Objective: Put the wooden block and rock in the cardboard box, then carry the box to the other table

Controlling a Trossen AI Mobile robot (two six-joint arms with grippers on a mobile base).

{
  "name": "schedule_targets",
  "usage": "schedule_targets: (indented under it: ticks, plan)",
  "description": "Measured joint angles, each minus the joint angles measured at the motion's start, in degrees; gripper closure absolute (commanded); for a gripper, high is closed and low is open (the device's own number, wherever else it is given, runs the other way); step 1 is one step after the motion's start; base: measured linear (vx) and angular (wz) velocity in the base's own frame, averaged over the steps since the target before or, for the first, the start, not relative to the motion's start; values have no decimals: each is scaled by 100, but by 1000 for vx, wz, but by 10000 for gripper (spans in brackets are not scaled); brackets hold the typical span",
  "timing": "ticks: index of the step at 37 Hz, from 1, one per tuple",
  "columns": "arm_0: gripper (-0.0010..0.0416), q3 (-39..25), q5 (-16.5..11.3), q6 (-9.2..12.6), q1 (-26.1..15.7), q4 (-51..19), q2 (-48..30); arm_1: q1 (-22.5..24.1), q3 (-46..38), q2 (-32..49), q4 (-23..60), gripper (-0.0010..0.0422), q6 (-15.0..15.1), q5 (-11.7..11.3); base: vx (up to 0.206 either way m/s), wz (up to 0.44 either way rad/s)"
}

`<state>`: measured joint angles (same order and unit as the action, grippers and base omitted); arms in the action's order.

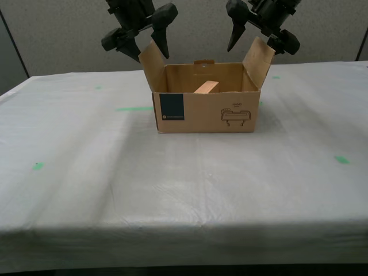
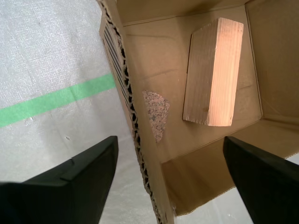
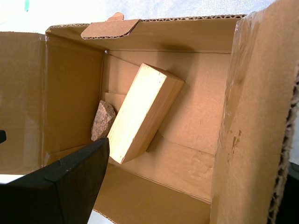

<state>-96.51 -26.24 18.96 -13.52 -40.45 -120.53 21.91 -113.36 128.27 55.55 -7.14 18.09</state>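
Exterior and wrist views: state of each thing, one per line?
cardboard box: flaps up, on the cloth table
wooden block: inside box, tilted
rock: inside box, beside block
my first gripper: open, above box
my second gripper: open, above box

Brown cardboard box [image 1: 201,112] – dark blue label [image 1: 171,107]; pale tan wooden block [image 3: 142,111]; speckled pinkish-grey rock [image 2: 156,113].

Wooden block [image 3: 142,112], rock [image 3: 103,120] inside cardboard box [image 3: 196,116]
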Motion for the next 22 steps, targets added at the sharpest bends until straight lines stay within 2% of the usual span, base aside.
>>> schedule_targets:
  ticks: [9, 14, 22]
  plan:
    - [67, 0, 0, 2, -2, -17, 42, -17, 0, 0, 0, 7, 7, 0, 0, 0]
    - [63, 0, -2, 4, -2, -55, 166, -22, -11, -2, 0, 26, 144, 0, 0, 0]
    - [51, 0, -2, -61, -2, -243, 391, -28, -9, -59, 17, 25, 179, 2, 0, 0]
